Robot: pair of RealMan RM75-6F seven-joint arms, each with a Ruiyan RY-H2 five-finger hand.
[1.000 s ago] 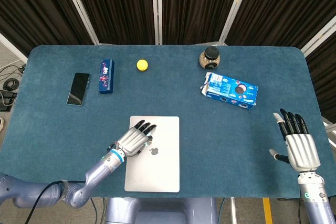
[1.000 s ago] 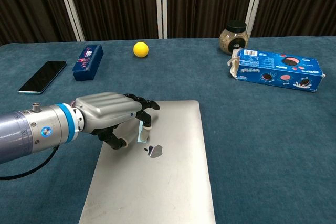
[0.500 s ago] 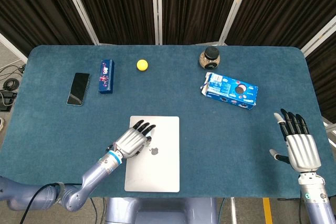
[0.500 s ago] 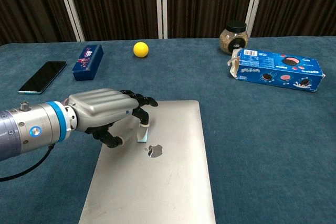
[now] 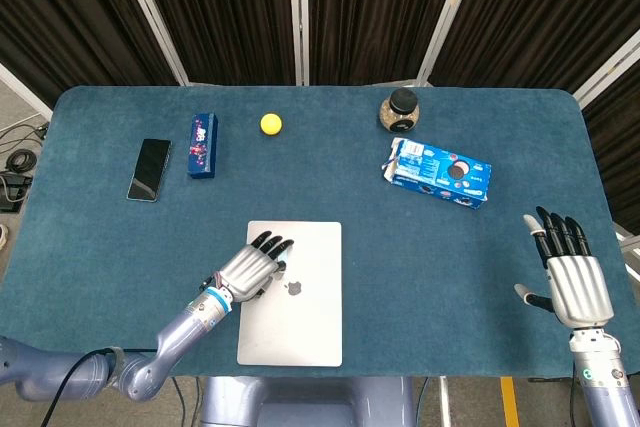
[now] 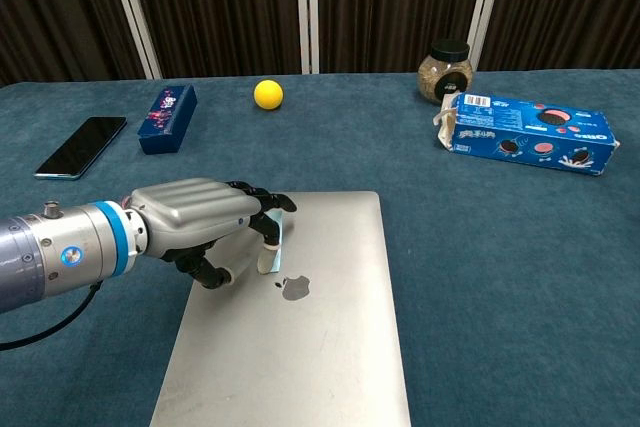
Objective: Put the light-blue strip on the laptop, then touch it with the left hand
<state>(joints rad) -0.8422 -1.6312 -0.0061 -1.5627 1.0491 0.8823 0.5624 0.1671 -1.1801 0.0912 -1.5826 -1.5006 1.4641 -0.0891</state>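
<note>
A dark blue cloth covers the worktop (image 5: pixel 100 247), with black curtains behind it. In the upper left of the head view lie a flat black phone (image 5: pixel 149 169) and, just beside it, a small dark blue box (image 5: pixel 202 145). A round yellow ball (image 5: pixel 271 124) sits further right. Upper right of centre stands a glass jar (image 5: pixel 398 111) with a black lid, and just below it lies a long blue biscuit carton (image 5: pixel 438 172), its left end torn open. None of these is near the laptop.

The laptop (image 5: pixel 305 317), closed, smooth and silver, lies at lower centre. The left hand (image 6: pixel 200 222) hangs over its upper left corner, metal-backed with black fingers curled downward. It holds the strip (image 6: pixel 271 244), thin and pale blue, between its fingertips; the strip stands nearly upright with its lower end at the lid, whether touching I cannot tell.

The right hand (image 5: pixel 572 277) rests at the lower right of the head view, well apart, fingers spread and straight, holding nothing.
</note>
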